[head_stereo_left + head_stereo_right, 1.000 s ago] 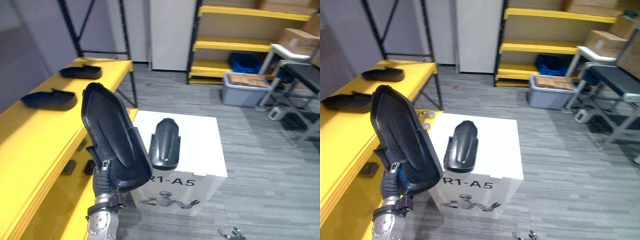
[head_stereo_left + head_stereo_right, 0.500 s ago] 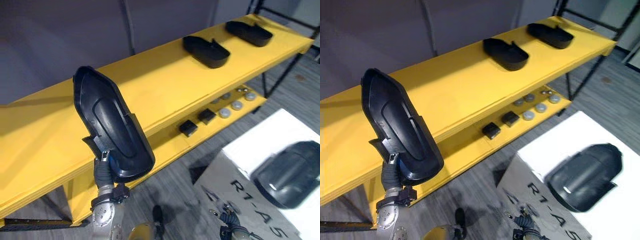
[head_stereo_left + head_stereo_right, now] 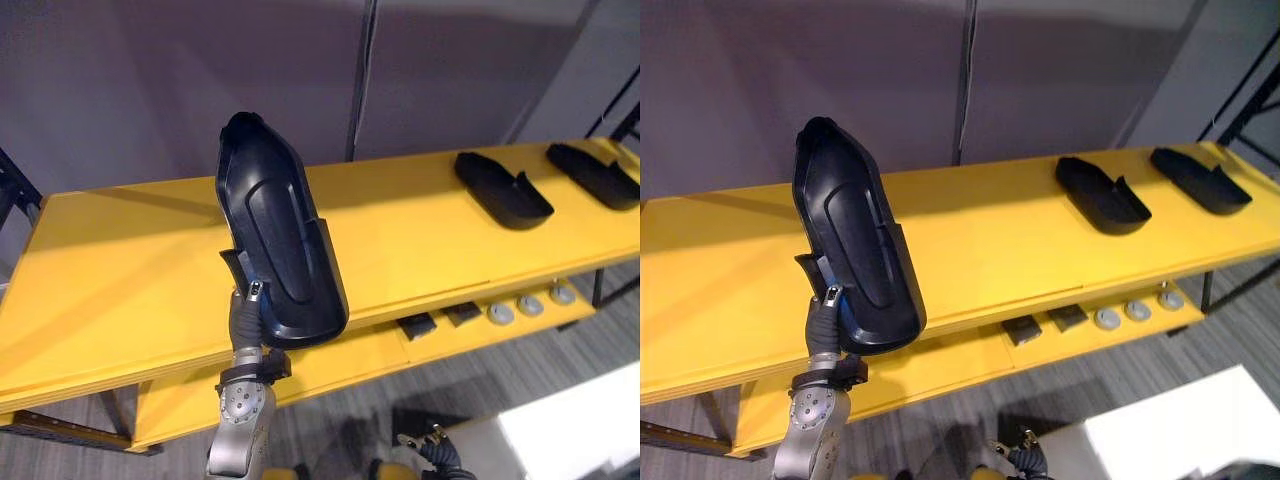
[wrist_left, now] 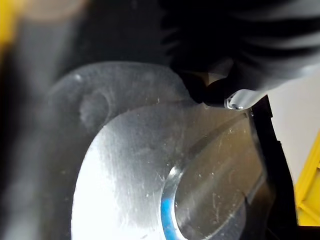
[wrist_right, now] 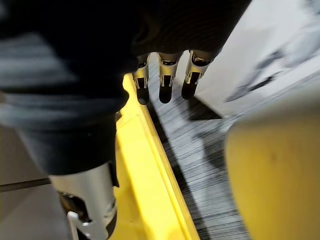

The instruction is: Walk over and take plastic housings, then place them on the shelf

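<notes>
Plastic housing (image 3: pixel 275 240) stands nearly upright left of centre in the head views. Its lower end is gripped by the left hand (image 3: pixel 250 318), whose fingers curl round the bottom edge. It is held up before the yellow shelf (image 3: pixel 110 290) and appears not to rest on it. 2 other housings (image 3: pixel 503 188) lie flat on the top board at the upper right. The right hand (image 5: pixel 165 82) hangs low at the bottom of the frame, fingers straight, holding nothing. The grip sits at 1 end only, so the tall shell could pivot or slip when tilted flat. Its lower edge could also catch the board's front lip. Released too early, it would fall off the front.
</notes>
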{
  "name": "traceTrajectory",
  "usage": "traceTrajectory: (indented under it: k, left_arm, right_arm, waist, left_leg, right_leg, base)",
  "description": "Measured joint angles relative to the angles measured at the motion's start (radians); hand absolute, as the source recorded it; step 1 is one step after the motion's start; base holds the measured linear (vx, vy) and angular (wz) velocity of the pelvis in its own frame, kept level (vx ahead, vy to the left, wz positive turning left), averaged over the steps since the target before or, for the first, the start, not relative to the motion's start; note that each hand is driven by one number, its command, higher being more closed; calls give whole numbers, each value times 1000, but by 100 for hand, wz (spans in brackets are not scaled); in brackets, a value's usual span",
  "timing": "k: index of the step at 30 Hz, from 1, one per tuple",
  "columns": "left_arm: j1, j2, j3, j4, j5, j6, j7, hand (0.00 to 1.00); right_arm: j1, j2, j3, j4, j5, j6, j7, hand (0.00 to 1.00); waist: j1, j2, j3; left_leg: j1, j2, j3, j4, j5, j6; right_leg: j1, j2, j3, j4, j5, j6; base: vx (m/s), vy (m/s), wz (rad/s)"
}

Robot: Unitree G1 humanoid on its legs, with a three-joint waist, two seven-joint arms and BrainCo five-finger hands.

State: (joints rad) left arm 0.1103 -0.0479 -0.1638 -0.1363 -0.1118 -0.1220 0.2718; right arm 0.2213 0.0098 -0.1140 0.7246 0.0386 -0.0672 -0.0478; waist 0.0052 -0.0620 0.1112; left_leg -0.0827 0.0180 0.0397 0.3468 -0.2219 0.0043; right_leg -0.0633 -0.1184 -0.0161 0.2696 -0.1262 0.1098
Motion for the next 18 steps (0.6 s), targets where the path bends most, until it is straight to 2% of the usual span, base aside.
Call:
traceTrajectory:
  k: [1, 5, 10, 14, 18]
  left_arm:
    - [-19, 0, -17, 3, 5, 0, 0, 100]
    - [-121, -1, -30, 75, 38, 7, 7, 100]
    - [-244, 4, -2, 251, 38, 30, 42, 100]
    - [-323, 17, 44, 388, 36, 59, 80, 100]
    - [-424, 32, 82, 523, 35, 81, 120, 100]
  right_arm:
    - [-1, -4, -1, -12, 0, 0, 0, 0]
    - [12, -6, -3, -20, 0, 0, 0, 0]
    - [3, -4, 0, 21, -9, 1, 10, 0]
    - [-20, -8, 0, 60, -11, 1, 11, 0]
    - [-24, -16, 0, 62, -18, 1, 12, 0]
  waist:
    - [2, 4, -4]
    - [-6, -9, -24]
    - [-22, -12, -51]
    - [-50, -12, -52]
    - [-61, -12, -52]
  left_leg:
    - [4, 18, -3, -5, 4, -6]
    - [58, 22, -13, -85, 28, -34]
    - [119, 19, -6, -218, 82, -30]
    - [145, 17, -7, -273, 114, -28]
    - [141, 10, -7, -285, 132, -19]
  right_leg:
    - [14, 16, -8, -22, 5, -8]
    - [70, 27, -24, -97, 15, -23]
    - [105, 30, -25, -185, 66, -32]
    - [116, 30, -25, -211, 98, -29]
    - [118, 27, -24, -246, 141, -28]
  base:
    - [216, -265, 16]
    - [144, -76, 8]
    - [111, 20, -3]
    - [7, 31, 0]
    - [-66, 52, -3]
